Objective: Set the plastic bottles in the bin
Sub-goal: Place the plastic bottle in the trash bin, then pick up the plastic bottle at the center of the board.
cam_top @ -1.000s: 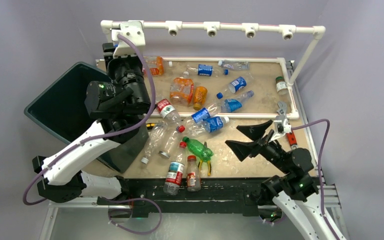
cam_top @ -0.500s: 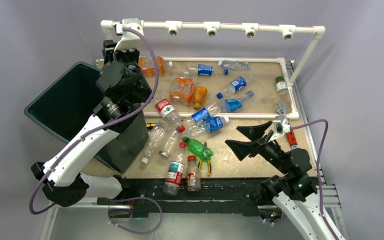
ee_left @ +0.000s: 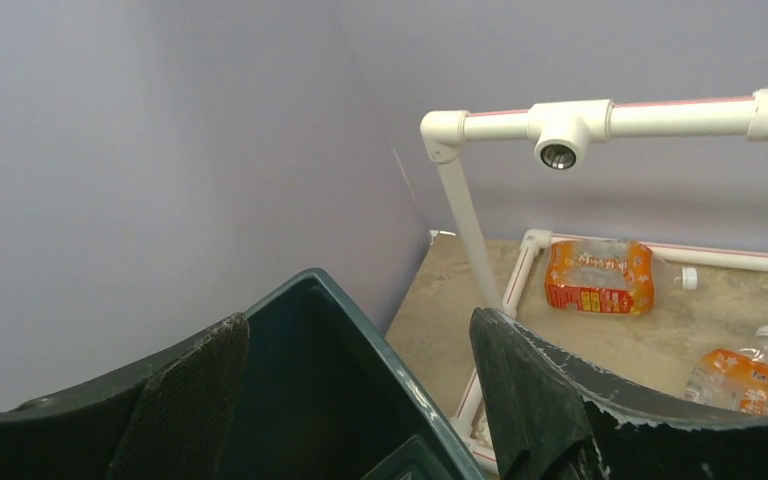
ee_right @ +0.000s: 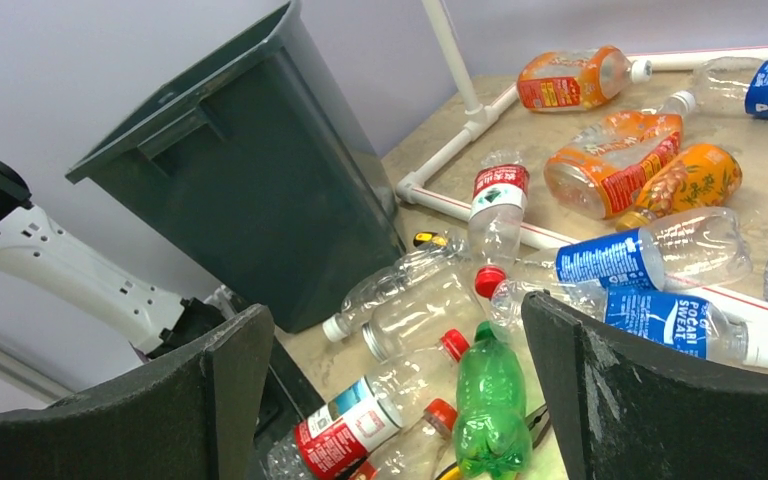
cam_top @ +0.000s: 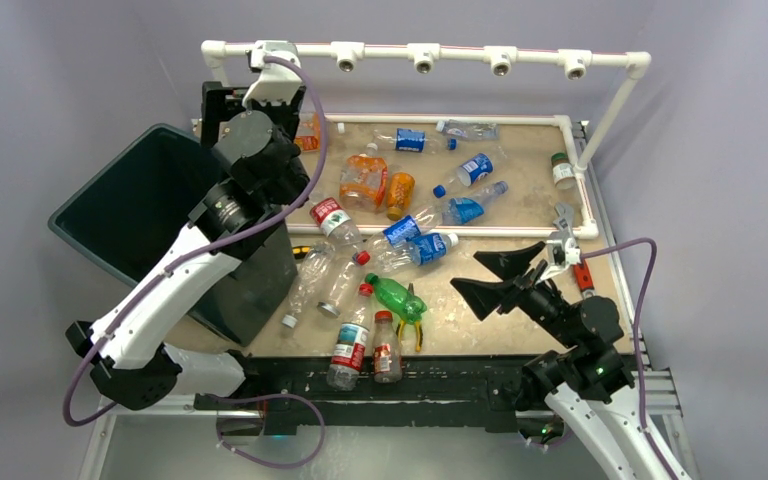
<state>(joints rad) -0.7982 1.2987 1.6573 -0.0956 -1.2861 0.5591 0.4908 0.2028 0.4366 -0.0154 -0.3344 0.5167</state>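
Several plastic bottles lie across the table: a green one (cam_top: pixel 398 297) (ee_right: pixel 490 410), orange ones (cam_top: pixel 363 182) (ee_left: pixel 597 277), blue-labelled ones (cam_top: pixel 430 247) (ee_right: pixel 660 318) and red-labelled ones (cam_top: pixel 349 345) (ee_right: pixel 345 432). The dark teal bin (cam_top: pixel 130 200) (ee_left: pixel 397 372) (ee_right: pixel 260 190) stands at the table's left edge. My left gripper (cam_top: pixel 226 105) (ee_left: pixel 358 318) hovers over the bin's far corner, open, with nothing between its fingers. My right gripper (cam_top: pixel 466 272) (ee_right: pixel 395 306) hangs open above the table's near right part, pointing at the near bottles and touching none.
A white pipe frame (cam_top: pixel 420 55) spans the back and carries on as a low rail (cam_top: pixel 520 231) across the table. Yellow-handled pliers (cam_top: pixel 415 330) lie under the green bottle. A red-handled wrench (cam_top: pixel 582 275) lies beside the right gripper.
My left arm has shifted and sunk a little over the bin's far corner, and its wrist has turned. The right arm and the bottles on the table have not moved.
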